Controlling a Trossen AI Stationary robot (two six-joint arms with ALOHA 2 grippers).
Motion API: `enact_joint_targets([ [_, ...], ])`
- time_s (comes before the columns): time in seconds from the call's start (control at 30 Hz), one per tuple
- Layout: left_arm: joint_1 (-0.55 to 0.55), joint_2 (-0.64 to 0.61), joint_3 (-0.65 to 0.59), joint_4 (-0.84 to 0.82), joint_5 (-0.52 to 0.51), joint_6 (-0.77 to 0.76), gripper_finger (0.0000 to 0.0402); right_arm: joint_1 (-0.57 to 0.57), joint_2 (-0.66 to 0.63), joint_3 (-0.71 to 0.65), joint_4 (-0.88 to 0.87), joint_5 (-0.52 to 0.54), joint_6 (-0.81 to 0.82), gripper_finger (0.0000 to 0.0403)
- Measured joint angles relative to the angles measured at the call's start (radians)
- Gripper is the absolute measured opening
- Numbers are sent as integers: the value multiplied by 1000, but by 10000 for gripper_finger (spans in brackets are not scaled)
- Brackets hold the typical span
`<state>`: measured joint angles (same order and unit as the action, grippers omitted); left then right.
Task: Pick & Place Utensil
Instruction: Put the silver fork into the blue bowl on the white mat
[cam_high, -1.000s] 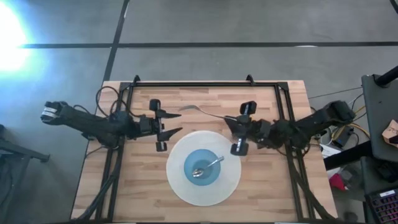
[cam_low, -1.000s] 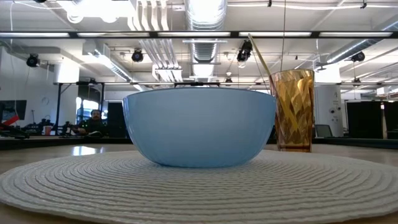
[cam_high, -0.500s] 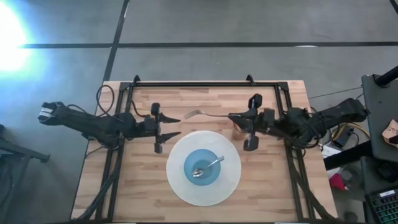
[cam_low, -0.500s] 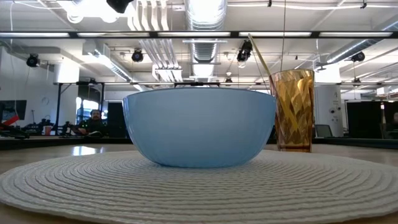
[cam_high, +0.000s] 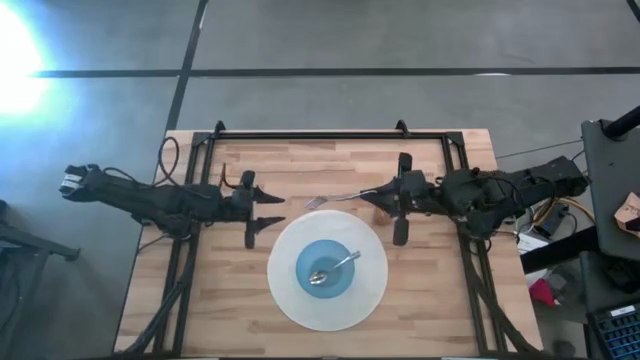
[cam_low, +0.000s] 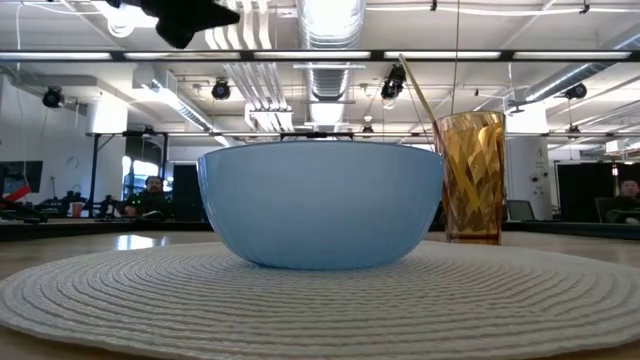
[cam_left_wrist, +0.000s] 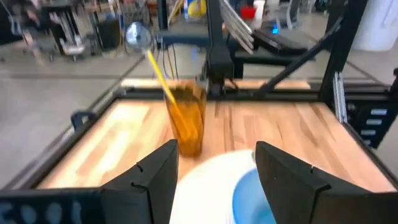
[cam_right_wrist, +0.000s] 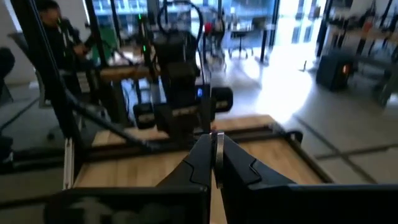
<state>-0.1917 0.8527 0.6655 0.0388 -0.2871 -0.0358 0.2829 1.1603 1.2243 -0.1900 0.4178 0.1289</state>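
Right tool (cam_high: 385, 197) pinched shut on the fork (cam_high: 335, 197) handle, fork held level above the table (cam_high: 300, 160), far of the placemat (cam_high: 372, 290). Left tool (cam_high: 272, 206) open, empty. We judge the fork light, stiff, slippery; grip near the handle's end.

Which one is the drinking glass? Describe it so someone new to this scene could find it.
Start at the wooden table and find the round white placemat with the blue bowl on it. The glass stands just off the mat's edge. It is the only tall, amber, faceted see-through thing, with a thin utensil handle leaning out.
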Motion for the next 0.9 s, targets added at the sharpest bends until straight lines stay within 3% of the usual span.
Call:
enact_joint_targets([
  [0.4,-1,-9,0,-180,1,-88,206,-13,79,118,-250,-105,139,8],
  [0.9,-1,-11,0,-245,35,-131,206,-149,157,111,-279,-458,264,8],
])
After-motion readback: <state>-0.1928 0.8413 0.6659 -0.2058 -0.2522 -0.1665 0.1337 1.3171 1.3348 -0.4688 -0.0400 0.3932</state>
